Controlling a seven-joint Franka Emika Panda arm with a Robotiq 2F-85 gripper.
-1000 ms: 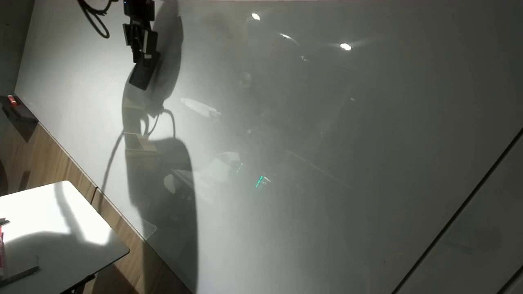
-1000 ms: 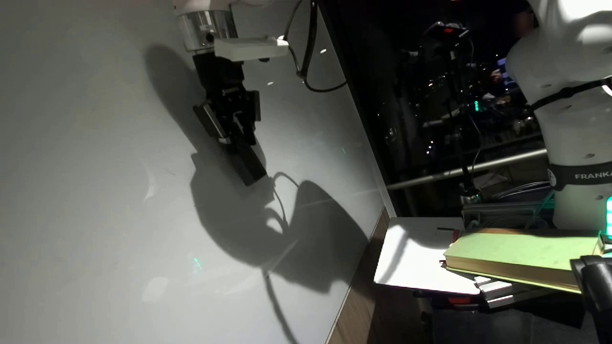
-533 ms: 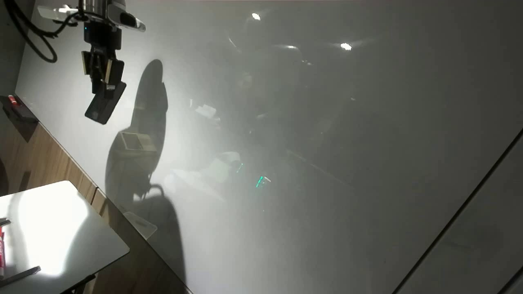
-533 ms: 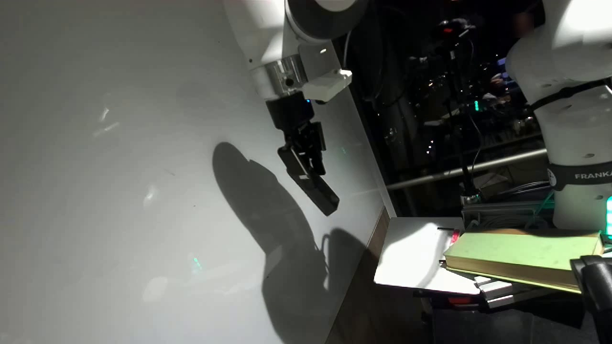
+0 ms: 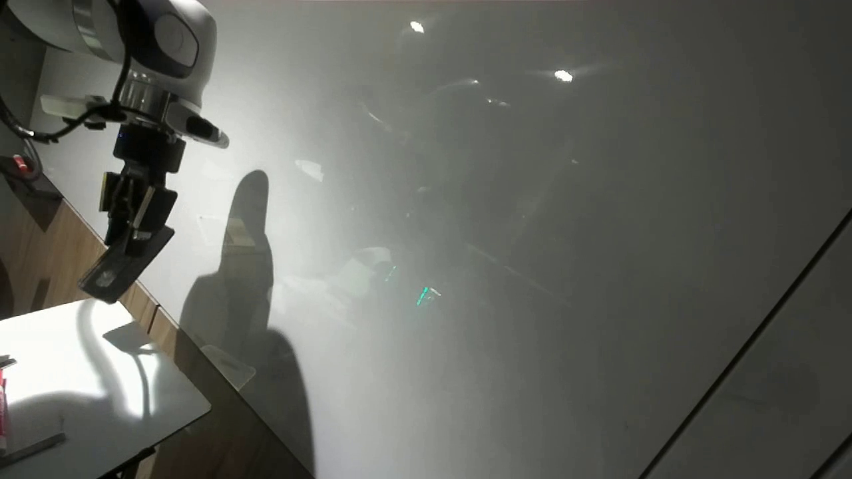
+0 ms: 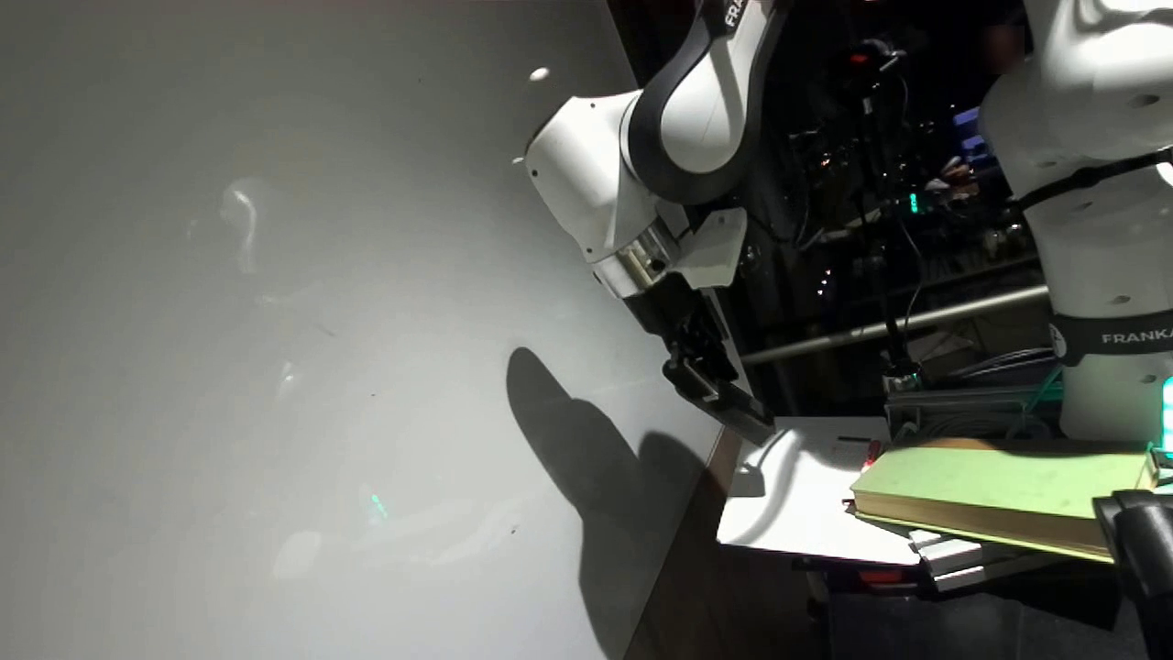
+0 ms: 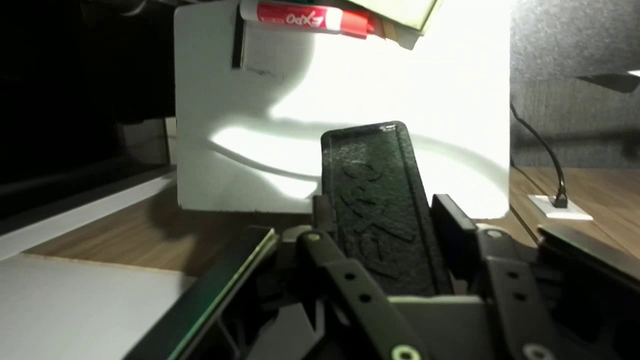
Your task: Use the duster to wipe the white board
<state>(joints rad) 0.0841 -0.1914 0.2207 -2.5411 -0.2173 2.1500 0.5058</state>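
Brt light point(image 5: 50, 352) on wht tabletop point(image 5: 113, 419)

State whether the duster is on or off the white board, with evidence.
Off: in the wrist view the duster, between the fingers, shows against the tabletop, the white board apart at lower left.

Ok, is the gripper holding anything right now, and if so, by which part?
Yes, the duster. The gripper has it by its two long edges, toward the near end in the wrist view; the far end sticks out free.
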